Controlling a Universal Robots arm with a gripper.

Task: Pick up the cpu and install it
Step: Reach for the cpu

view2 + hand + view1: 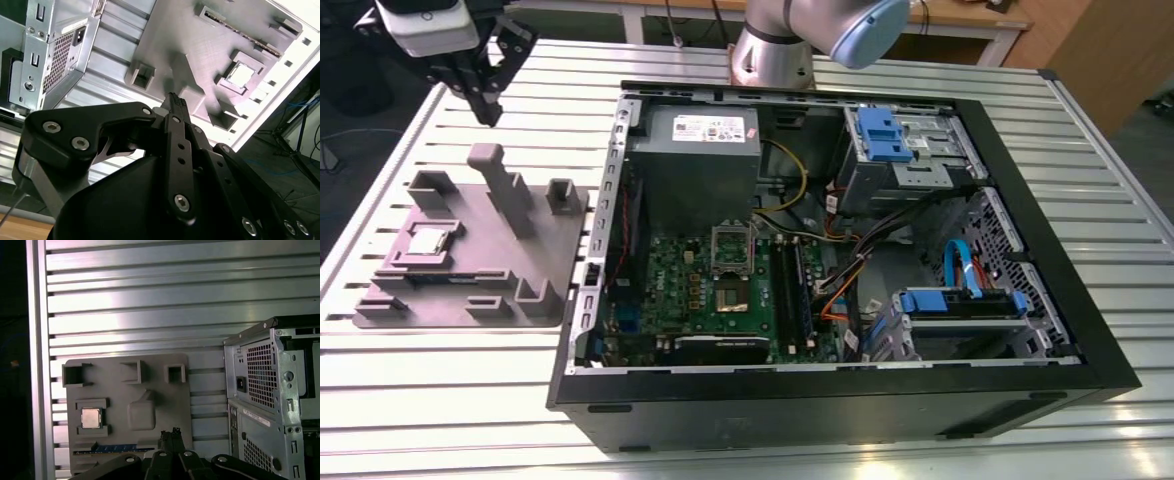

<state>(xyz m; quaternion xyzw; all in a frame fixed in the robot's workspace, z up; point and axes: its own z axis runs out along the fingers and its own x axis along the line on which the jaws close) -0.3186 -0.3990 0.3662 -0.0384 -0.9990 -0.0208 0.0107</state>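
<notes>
Nothing is installed yet. The cpu (427,241) lies in its tray (540,265) on the worktop (440,400), at nine o'clock from the case (854,412). The end effector (490,114) hovers near the tray's twelve o'clock, fingers pinched together, empty.

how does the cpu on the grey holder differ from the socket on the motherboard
The cpu is a pale silvery square; the socket is dark inside a metal frame. The cpu lies on the grey holder outside the case; the socket sits on the green motherboard inside it. The cpu looks smaller than the socket's frame. Both lie flat, facing up.
</notes>
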